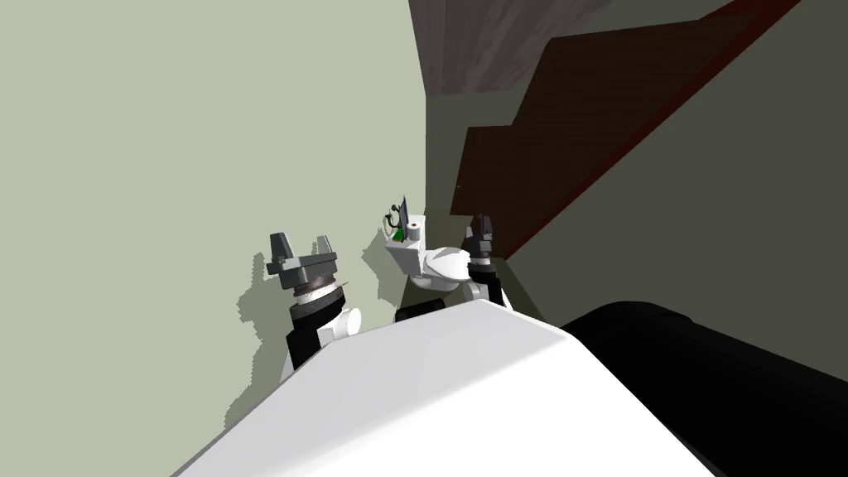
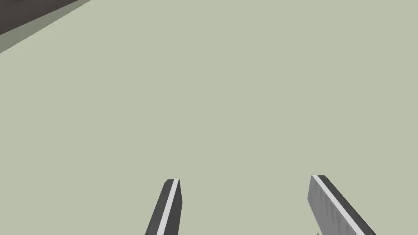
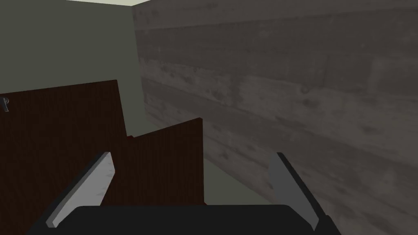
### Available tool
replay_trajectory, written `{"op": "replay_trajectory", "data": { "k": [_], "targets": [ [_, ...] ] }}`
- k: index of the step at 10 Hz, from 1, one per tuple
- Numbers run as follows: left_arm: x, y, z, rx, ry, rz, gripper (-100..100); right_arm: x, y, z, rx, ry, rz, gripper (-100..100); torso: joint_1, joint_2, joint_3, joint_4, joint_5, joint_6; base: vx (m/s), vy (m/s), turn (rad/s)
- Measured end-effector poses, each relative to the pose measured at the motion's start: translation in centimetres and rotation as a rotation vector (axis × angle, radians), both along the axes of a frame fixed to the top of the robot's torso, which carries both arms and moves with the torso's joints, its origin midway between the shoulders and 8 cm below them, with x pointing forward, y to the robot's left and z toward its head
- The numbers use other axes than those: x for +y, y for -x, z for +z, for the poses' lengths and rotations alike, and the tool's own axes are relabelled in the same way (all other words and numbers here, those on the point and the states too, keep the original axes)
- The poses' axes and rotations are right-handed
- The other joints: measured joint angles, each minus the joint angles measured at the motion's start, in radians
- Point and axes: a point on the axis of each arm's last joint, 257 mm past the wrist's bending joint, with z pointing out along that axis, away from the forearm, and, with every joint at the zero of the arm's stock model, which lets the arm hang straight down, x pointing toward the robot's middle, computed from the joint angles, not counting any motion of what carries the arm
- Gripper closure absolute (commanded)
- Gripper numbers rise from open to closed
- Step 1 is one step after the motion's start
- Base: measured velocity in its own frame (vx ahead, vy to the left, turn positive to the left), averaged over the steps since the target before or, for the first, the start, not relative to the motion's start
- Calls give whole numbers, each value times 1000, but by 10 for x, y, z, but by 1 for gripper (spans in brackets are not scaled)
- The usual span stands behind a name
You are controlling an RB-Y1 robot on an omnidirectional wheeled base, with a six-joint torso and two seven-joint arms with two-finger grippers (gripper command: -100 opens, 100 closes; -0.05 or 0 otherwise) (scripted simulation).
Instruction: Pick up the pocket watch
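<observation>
A white toilet [image 1: 431, 263] stands against the pale green wall, small in the head view. On its tank lie a white paper roll [image 1: 412, 224], a green item [image 1: 398, 237], a dark flat upright thing [image 1: 403, 207] and a small dark looped object [image 1: 388, 220] that looks like the pocket watch with its chain. My left gripper [image 1: 301, 240] [image 2: 245, 179] is open, raised to the left of the toilet and apart from it. Just right of the toilet bowl, my right gripper [image 1: 480, 220] [image 3: 193, 155] is open and holds nothing.
Dark brown door panels [image 1: 580, 124] [image 3: 61, 134] stand to the right of the toilet. A grey plank surface [image 1: 480, 41] [image 3: 285, 81] runs beyond them. A black area [image 1: 712, 389] lies at the lower right. The pale green wall [image 1: 166, 166] spans the left.
</observation>
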Motion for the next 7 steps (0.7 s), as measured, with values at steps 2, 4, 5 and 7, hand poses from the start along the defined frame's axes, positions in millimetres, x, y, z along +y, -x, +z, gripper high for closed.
{"op": "replay_trajectory", "data": {
  "k": [2, 4, 5, 7],
  "targets": [
    [-10, -3, -1, 9, -31, -45, -100, 0, 0, 0, 0, 0, 0, 0, -1, 0, 0, 0, 0, 0, 0, -30, -21],
    [-20, -7, -4, 20, -47, -104, -100, 0, 0, 0, 0, 0, 0, 0, -2, 0, 0, 0, -1, 0, -1, -44, -34],
    [-24, -10, -7, 26, -44, -134, -100, 0, 0, 0, 0, 0, 0, 0, -3, 0, 0, 0, -1, 0, 1, -63, -45],
    [-35, -17, -10, 39, -8, -210, -100, 0, 0, 0, 0, 0, 0, 0, -5, -1, 0, 0, -1, 0, 3, -83, -70]
  ]
}}
